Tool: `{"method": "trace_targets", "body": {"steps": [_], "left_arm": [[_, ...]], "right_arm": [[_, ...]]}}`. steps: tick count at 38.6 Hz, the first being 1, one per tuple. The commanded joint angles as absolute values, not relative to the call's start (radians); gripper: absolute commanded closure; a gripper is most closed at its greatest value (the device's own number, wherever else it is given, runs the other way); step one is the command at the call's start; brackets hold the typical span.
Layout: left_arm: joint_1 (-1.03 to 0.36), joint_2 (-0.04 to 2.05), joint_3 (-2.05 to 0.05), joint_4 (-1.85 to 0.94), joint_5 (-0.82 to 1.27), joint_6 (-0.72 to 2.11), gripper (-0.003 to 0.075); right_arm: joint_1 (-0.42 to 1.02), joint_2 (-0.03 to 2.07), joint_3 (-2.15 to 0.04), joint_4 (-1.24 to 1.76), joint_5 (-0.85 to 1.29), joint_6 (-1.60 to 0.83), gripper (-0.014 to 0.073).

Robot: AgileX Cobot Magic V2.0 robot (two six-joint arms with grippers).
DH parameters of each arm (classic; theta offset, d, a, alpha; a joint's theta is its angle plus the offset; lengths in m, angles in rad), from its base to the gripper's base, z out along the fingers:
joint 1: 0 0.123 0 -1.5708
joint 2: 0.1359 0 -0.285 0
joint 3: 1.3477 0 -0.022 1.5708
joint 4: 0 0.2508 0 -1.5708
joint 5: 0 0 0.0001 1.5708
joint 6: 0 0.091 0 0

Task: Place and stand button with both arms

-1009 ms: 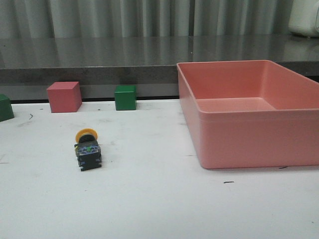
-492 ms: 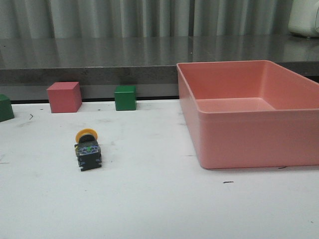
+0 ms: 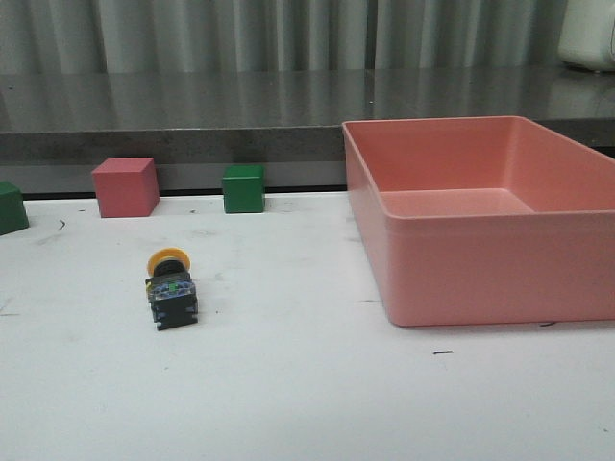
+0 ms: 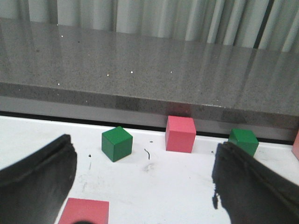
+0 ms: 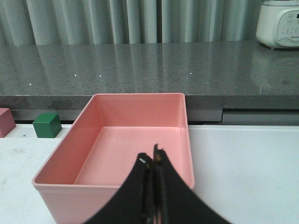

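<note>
The button [image 3: 171, 293] lies on its side on the white table, left of centre in the front view. Its yellow cap [image 3: 167, 261] points toward the back and its black base toward the front. Neither arm shows in the front view. In the left wrist view my left gripper [image 4: 144, 144] is open, its two black fingers [image 4: 37, 179] spread wide with a pink block low between them; the button does not show there. My right gripper [image 5: 152, 161] is shut with nothing in it, its tips pointing toward the pink bin [image 5: 135, 96].
The pink bin [image 3: 461, 223] fills the right side of the table. Along the back edge stand a pink cube [image 3: 125, 186], a green cube [image 3: 243, 188] and another green cube [image 3: 12, 207]. A pink flat-topped block [image 4: 84, 212] lies near the left fingers. A grey counter runs behind.
</note>
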State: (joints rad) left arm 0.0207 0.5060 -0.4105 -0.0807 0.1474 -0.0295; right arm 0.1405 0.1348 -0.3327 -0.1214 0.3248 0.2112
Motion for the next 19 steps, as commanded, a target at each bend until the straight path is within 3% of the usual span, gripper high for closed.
{"method": "trace_targets", "body": {"steps": [1,19], "left_arm": [[-0.022,0.598,-0.480,-0.097,0.092,-0.039,0.0156],[-0.346,1.127,-0.795,-0.104,0.287,-0.040,0.0156]], "right_arm": [[0.135,0.144,-0.353,-0.134,0.244,0.203,0.0664],[0.135,0.144,-0.353,-0.134,0.244,0.203,0.0664]]}}
